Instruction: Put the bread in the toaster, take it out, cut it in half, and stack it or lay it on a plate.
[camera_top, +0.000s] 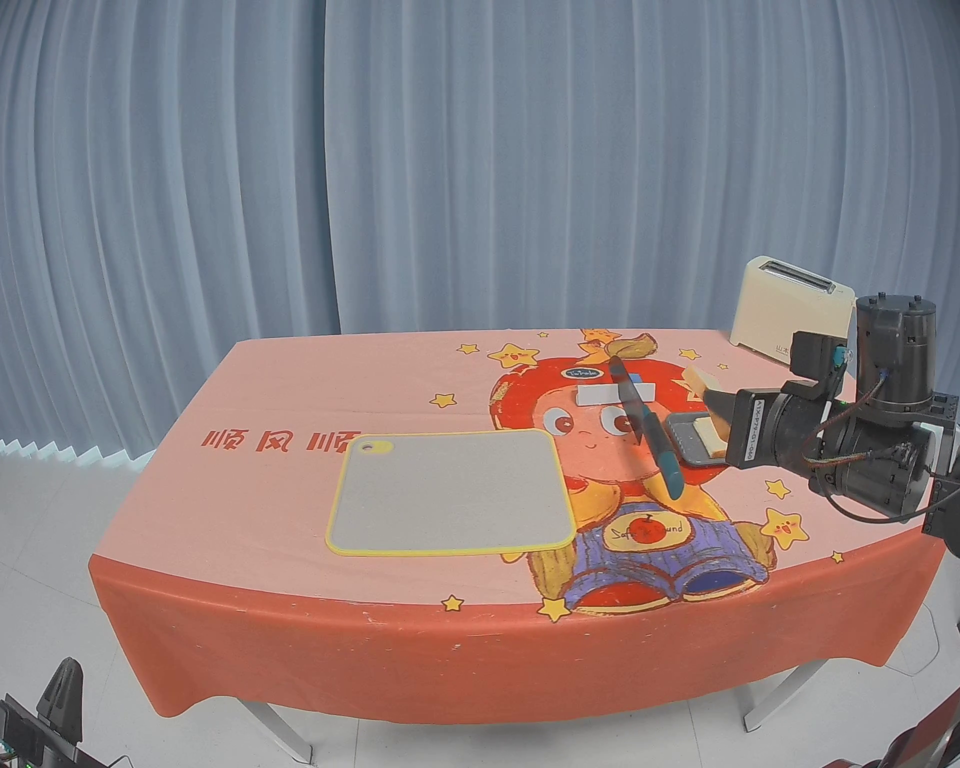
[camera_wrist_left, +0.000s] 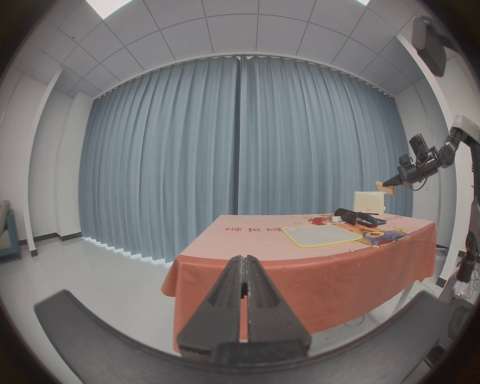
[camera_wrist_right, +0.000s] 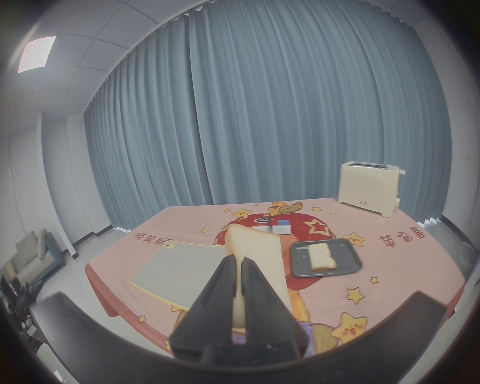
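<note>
Black fingers of the left gripper (camera_wrist_left: 245, 265) are pressed together with nothing between them, and it sits low, out in front of the table (camera_top: 270, 500), well apart from everything on the orange cartoon-print cloth. The right gripper (camera_wrist_right: 239, 261) is up in the air over the right part of the table, its fingers closed on a slice of bread (camera_wrist_right: 255, 247) gripped by one edge. Toward the front of the table lies a grey cutting board (camera_top: 450, 492) with a yellow rim. Beyond it to the right, a knife (camera_top: 650, 430) with a teal handle leans with its blade on a small white and blue block (camera_top: 612, 393). Just beside the knife sits a dark tray (camera_wrist_right: 300, 260) with a smaller piece of bread (camera_wrist_right: 321, 256) on it. A cream toaster (camera_top: 790, 305) stands at the far right corner, in front of a grey-blue curtain (camera_top: 400, 150).
</note>
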